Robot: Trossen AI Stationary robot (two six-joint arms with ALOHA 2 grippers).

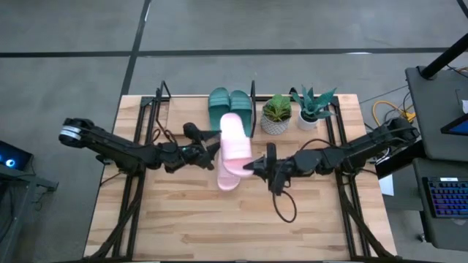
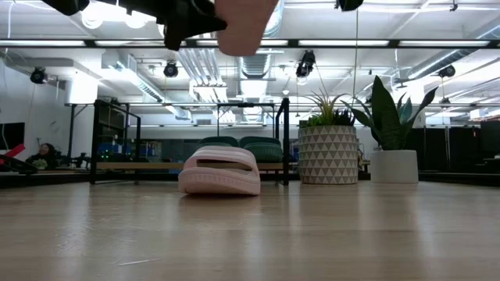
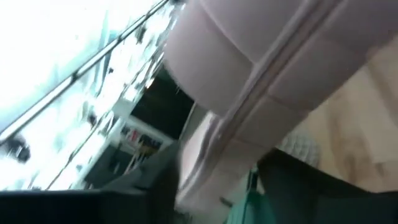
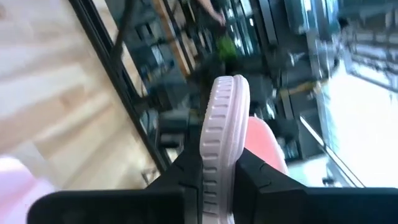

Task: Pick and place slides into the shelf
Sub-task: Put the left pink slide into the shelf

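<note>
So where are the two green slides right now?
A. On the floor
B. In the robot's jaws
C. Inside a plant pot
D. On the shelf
D. In the high view the two green slides lie side by side on the shelf at the back of the table, beside the potted plants, with no gripper on them.

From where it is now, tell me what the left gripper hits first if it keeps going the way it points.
The raised pink slide: the left gripper points right at it, and the right gripper clamps its edge. Whether they already touch is unclear.

Bright ceiling lights (image 2: 101, 16) glare in low view; both wrist views blurred.
</note>
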